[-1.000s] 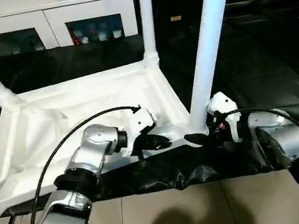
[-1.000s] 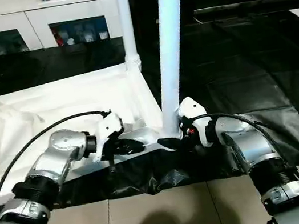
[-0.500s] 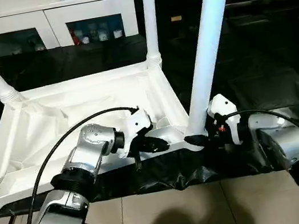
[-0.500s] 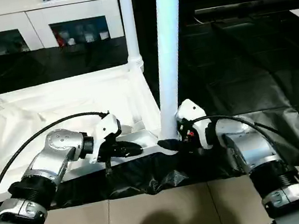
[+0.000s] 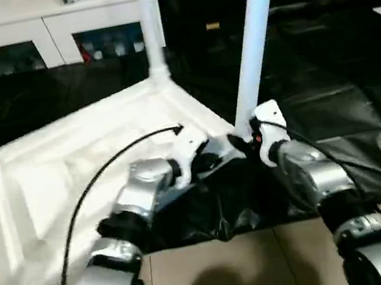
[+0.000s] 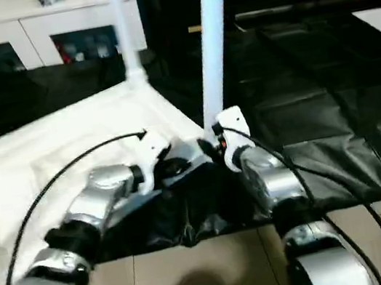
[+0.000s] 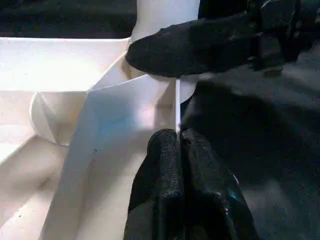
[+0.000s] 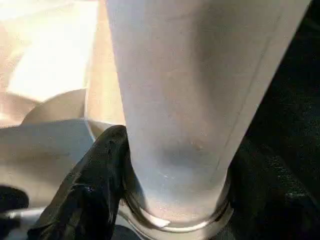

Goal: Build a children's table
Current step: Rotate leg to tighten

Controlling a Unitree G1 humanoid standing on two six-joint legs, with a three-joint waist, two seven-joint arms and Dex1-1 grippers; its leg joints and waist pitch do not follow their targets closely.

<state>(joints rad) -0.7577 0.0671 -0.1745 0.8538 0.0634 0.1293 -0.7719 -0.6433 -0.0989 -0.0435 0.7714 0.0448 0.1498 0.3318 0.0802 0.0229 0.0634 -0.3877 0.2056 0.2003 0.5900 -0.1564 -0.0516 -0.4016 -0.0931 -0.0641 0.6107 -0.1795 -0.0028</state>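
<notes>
Your table [image 5: 87, 142] lies upside down on the black sheet [image 5: 345, 100], legs up. Your left gripper [image 7: 178, 145] is pinched shut on the thin rim at the near corner. Your right gripper [image 5: 243, 140] clasps the base of the near leg [image 5: 253, 28], one finger [image 8: 87, 190] on each side of it, just above the socket.

White cabinet [image 5: 45, 28] with glass doors at back; black sheet [image 5: 340, 72] underneath, possibly plastic.
</notes>
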